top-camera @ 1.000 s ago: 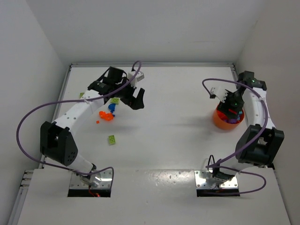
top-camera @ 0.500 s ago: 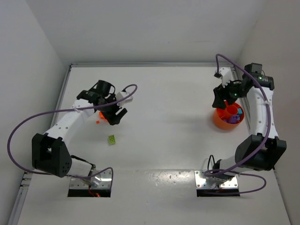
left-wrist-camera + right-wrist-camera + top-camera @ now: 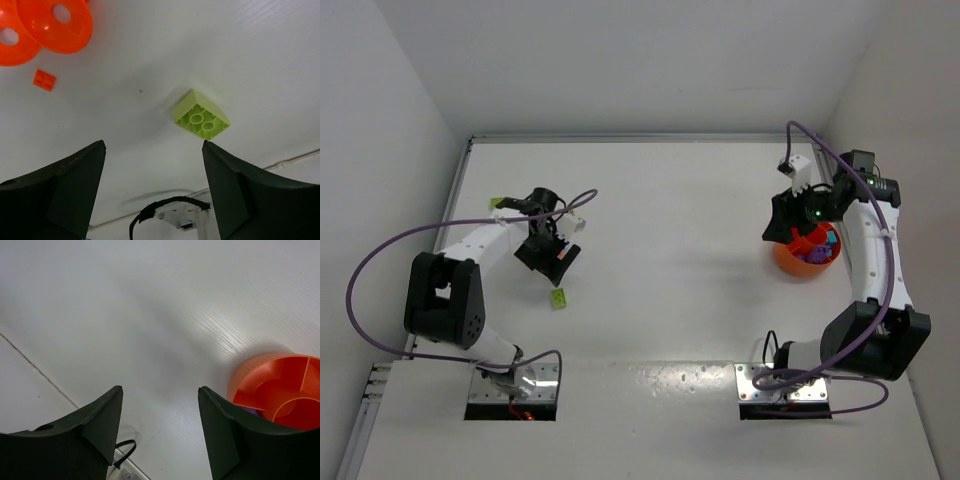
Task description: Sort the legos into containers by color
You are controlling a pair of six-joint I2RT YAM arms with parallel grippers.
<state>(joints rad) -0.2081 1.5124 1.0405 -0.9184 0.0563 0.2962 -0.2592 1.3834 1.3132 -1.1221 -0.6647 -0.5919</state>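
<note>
Orange tub point(image 3: 788, 263) w/ dividers holds purple legos point(image 3: 811, 256); left gripper point(image 3: 153, 146), right gripper point(image 3: 160, 389) both spread, empty.

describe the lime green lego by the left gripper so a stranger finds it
On the left half of the white table, find the left gripper. Toward the arm bases lies a lone lime green plastic brick; the other lime brick sits by the left edge.
</note>
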